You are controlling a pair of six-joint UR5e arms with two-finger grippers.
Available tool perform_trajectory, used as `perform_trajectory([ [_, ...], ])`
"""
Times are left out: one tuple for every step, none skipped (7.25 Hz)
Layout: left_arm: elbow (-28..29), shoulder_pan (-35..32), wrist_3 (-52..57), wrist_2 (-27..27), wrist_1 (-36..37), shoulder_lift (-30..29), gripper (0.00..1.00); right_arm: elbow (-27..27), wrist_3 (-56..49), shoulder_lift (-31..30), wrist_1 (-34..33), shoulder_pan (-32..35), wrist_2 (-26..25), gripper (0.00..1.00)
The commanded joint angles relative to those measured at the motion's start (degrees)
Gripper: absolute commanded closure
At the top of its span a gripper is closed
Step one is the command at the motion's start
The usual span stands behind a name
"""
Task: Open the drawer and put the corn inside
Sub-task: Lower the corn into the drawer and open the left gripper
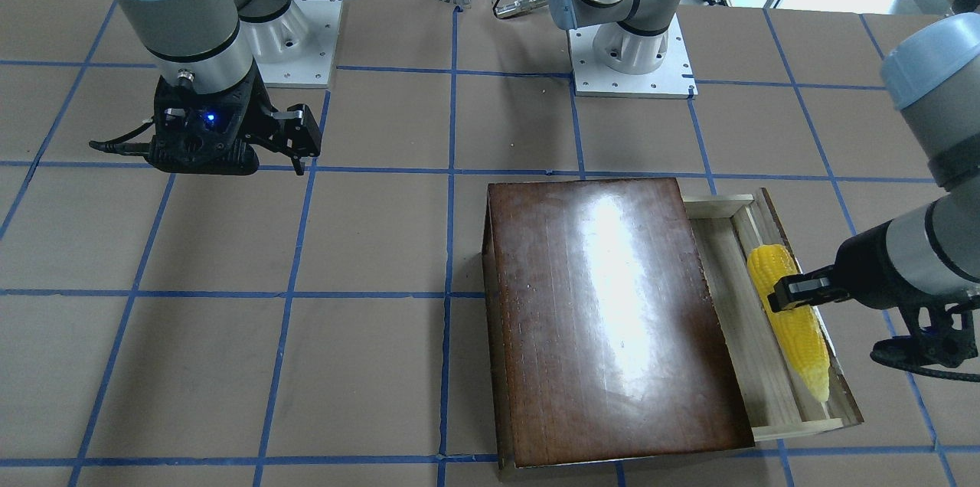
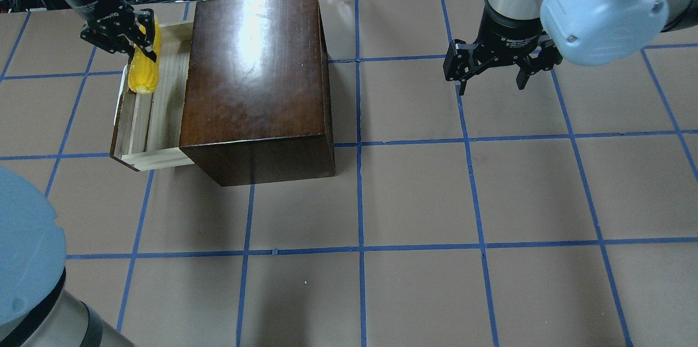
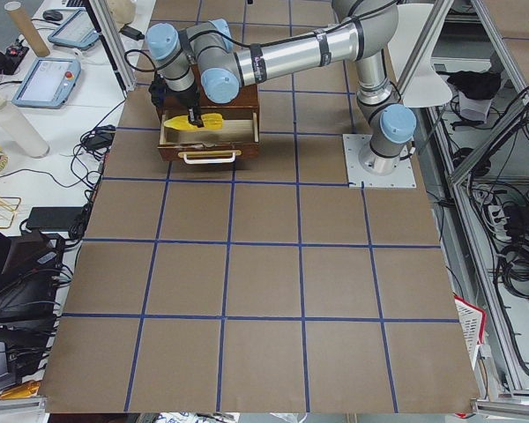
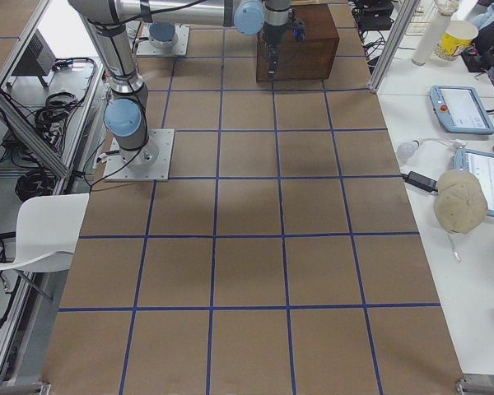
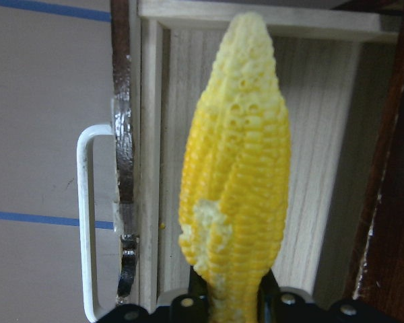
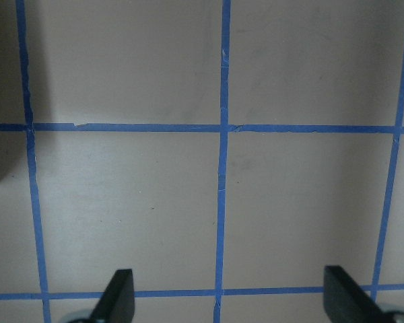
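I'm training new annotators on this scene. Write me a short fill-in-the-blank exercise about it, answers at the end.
1. The left gripper is shut on the corn, over the drawer, which is pulled ___.
2. The right gripper, over bare table, holds ___.
3. The drawer's handle is coloured ___.
Missing: open; nothing; white.

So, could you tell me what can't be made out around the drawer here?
Whether the corn touches the drawer floor: its underside is hidden in every view.
Left gripper fingertips: cut off by the left wrist view's bottom edge.
Corn and drawer in exterior right view: hidden behind the box.
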Motion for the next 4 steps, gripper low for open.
perform_trajectory([
  [-2.24, 0.04, 0.45, 0.00, 0.16, -0.30, 1.00, 0.00, 0.00, -0.03, 0.04, 0.00, -0.09, 0.00],
  [-3.21, 0.04, 0.63, 0.18, 0.25, -0.30, 1.00, 0.00, 0.00, -0.03, 0.04, 0.00, -0.09, 0.00],
  [-4.00, 0.22, 0.54, 0.26, 0.77, -0.64, 0.97, 0.00, 0.00, 0.06, 0.04, 0.00, 0.00, 0.00],
  [-4.62, 0.13, 0.54, 0.09, 2.08, -1.08, 0.97, 0.00, 0.00, 0.06, 0.04, 0.00, -0.09, 0.00],
])
